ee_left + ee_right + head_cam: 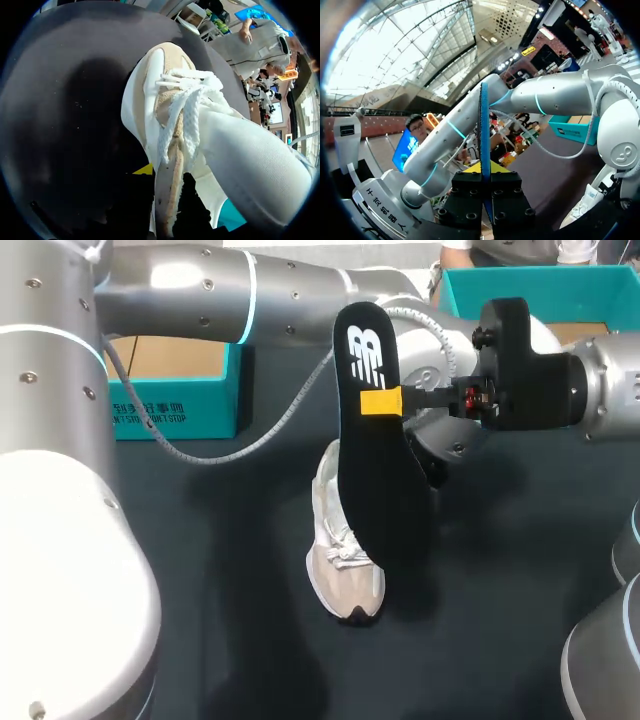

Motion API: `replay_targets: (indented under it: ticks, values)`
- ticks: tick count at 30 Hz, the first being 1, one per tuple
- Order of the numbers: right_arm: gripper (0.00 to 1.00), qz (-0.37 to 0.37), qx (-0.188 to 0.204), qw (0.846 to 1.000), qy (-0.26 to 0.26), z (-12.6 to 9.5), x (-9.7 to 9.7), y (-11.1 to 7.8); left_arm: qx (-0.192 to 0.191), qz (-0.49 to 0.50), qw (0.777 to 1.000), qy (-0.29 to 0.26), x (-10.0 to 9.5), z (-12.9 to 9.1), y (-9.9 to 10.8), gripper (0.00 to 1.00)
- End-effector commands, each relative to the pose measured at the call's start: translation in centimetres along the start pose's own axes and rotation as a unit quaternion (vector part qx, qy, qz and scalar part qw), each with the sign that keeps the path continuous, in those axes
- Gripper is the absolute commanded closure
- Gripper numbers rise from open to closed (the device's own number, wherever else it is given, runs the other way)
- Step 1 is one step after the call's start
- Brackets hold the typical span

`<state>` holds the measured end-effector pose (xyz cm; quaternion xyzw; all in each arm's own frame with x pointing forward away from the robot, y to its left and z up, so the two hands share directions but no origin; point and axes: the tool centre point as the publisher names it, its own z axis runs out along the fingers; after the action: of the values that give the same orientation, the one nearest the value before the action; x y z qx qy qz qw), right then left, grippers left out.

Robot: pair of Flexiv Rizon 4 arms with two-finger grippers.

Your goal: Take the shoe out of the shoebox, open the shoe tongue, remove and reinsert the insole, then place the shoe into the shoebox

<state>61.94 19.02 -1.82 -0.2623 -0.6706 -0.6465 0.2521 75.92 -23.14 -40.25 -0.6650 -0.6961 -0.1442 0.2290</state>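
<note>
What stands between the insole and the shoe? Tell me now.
Nothing visible lies between the insole and the shoe. Only the left tool, clamped on the shoe's tongue, crowds the opening.

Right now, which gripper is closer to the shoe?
Left. The left gripper is clamped on the shoe at its tongue. The right gripper holds the insole up in the air, off the shoe.

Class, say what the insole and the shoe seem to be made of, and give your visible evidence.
The insole is probably foam under matte black fabric: it looks thin, flat and dull, with a printed white logo. The shoe likely has suede-like beige panels, fuzzy and unshiny. Its laces look like woven white textile.
</note>
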Motion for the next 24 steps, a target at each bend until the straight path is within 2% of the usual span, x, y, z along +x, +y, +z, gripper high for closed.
replay_targets:
  ticks: [1,6,12,16,18,24]
  values:
    - [1.0,0.001,0.0,1.0,-0.001,0.3,-0.1,0.0,0.002,0.001,1.0,-0.012,0.5,-0.1,-0.1,0.0]
    - [1.0,0.001,0.0,1.0,-0.001,0.3,-0.1,0.0,-0.001,-0.008,0.999,-0.043,1.4,-1.3,0.0,0.0]
    - [1.0,0.001,0.0,1.0,-0.001,0.3,-0.1,0.0,-0.013,-0.032,0.992,-0.121,2.6,-3.5,1.0,0.0]
    - [1.0,0.001,0.0,1.0,-0.001,0.3,-0.1,0.0,-0.031,-0.044,0.981,-0.186,3.1,-5.6,1.7,0.0]
    - [1.0,0.001,0.0,1.0,-0.001,0.3,-0.1,0.0,-0.029,-0.057,0.975,-0.213,3.2,-6.6,2.3,0.0]
    - [1.0,0.001,0.0,1.0,-0.001,0.3,-0.1,0.0,-0.038,-0.062,0.951,-0.3,5.0,-9.7,3.4,0.0]
